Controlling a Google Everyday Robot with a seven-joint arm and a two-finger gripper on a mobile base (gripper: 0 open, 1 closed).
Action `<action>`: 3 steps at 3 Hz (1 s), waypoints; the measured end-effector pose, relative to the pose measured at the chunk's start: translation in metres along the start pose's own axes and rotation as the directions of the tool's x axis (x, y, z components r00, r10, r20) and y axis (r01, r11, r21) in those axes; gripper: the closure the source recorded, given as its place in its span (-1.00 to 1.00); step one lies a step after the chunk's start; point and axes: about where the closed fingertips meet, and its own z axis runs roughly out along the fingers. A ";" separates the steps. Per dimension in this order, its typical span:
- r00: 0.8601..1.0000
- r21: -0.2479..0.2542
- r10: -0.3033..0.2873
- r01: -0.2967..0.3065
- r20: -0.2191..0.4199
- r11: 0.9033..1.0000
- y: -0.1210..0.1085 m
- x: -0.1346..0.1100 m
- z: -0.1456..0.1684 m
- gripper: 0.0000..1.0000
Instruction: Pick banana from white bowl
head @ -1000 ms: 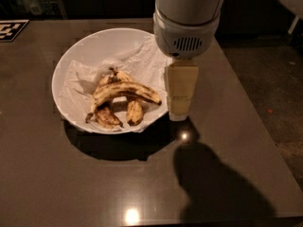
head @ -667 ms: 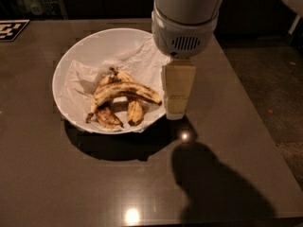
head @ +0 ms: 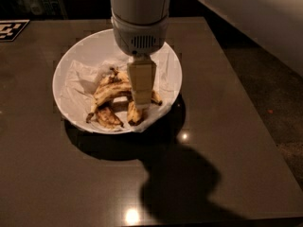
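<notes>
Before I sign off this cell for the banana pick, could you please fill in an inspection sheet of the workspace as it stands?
Surface: dark glossy table, with lamp glints and the arm's shadow.
Job's things: banana lies in the white bowl, on the crumpled paper lining.
Clutter: two shorter, browner bananas under it in the bowl.
Grippers: gripper low over the bowl, in front of the bananas; contact cannot be told.
Cables: nothing seen.
Surroundings: checkered marker at the table's far left corner; floor past the table's right edge in the view.
</notes>
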 end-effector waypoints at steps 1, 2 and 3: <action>0.999 -0.041 -0.032 0.032 0.005 0.999 -0.010 -0.014 0.018 -0.50; 0.999 -0.080 -0.050 0.050 0.003 0.996 -0.019 -0.022 0.036 -0.44; 0.998 -0.112 -0.058 0.057 -0.005 0.992 -0.026 -0.027 0.053 -0.30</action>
